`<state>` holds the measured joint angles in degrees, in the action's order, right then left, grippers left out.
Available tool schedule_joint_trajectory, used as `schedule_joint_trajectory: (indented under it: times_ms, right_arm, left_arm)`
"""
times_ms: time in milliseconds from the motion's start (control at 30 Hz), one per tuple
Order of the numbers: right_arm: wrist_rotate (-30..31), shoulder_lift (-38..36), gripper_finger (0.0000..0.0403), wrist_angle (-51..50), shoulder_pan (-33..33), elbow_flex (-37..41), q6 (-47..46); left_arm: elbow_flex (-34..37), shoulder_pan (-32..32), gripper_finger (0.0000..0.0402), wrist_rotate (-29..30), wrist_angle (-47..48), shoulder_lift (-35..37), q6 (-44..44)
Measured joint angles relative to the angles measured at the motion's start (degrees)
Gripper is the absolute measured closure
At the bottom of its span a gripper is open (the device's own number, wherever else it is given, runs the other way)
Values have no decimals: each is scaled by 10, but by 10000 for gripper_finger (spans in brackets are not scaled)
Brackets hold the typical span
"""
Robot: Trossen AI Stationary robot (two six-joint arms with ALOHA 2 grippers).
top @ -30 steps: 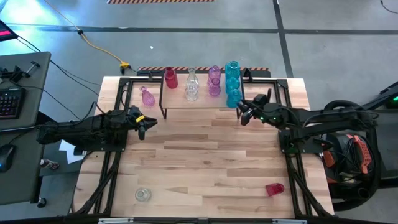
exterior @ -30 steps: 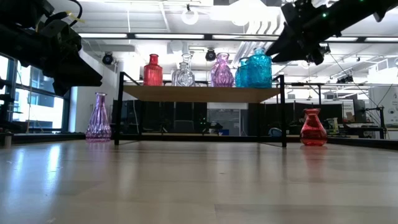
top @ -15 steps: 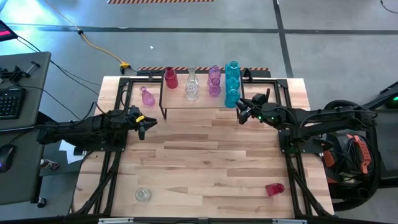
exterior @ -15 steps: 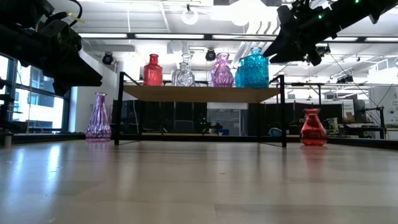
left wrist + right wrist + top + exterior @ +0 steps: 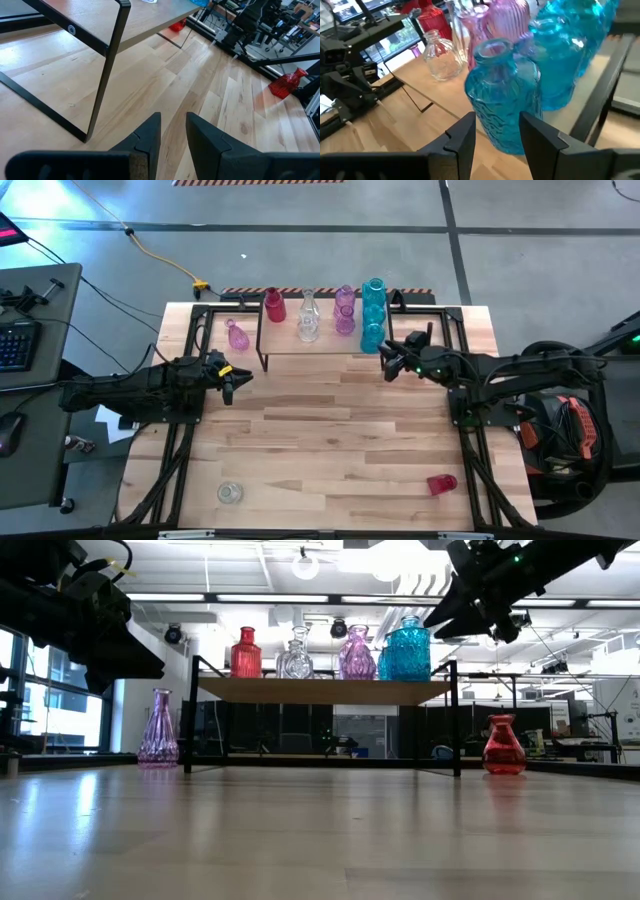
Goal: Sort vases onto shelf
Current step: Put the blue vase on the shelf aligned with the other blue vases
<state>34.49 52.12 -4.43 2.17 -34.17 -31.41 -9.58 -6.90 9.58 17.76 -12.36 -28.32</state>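
While eight vases are counted on the shelf (image 5: 320, 348) | pink vase (image 5: 238, 336), clear vase (image 5: 230, 493), red vase (image 5: 441, 483) are left on table | right gripper (image 5: 388, 362) parted, empty, by teal vase (image 5: 504, 95) | left gripper (image 5: 229, 381) slightly parted, empty.

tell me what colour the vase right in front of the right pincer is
Teal blue vase, clearest in the right wrist view.
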Motion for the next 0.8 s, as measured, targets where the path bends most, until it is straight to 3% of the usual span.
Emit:
schedule_joint_trajectory:
  times_ms: [367,800]
  right_arm:
    - [-34,9,267,-18,-34,-7,-94]
    - [-56,87,267,87,-24,-7,-112]
  left_arm:
    - [0,0,319,0,0,0,0]
    - [0,0,319,0,0,0,0]
